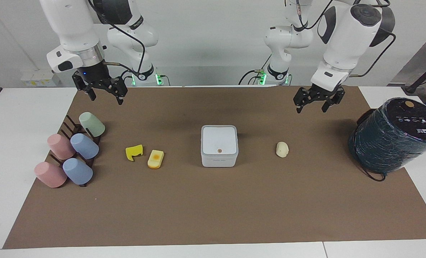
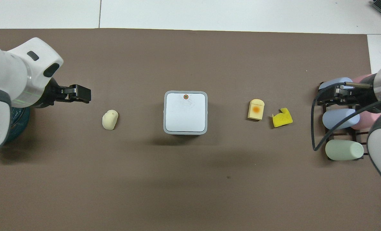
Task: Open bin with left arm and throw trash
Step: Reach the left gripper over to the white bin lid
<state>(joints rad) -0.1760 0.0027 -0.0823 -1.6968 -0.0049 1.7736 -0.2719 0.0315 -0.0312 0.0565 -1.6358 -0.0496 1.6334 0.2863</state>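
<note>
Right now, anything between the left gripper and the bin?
Only the cream lump. The left gripper hangs open above bare mat; the cream lump lies beside the closed bin, toward the left arm's end and low on the mat, under any raised approach.

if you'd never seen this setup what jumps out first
A small white square bin with its lid shut sits mid-mat, an orange dot on top. Toward the right arm's end lie a notched bright yellow piece and a yellow block with an orange spot, beside pastel cups on a dark rack. A big dark wrapped cylinder stands at the left arm's end.
</note>
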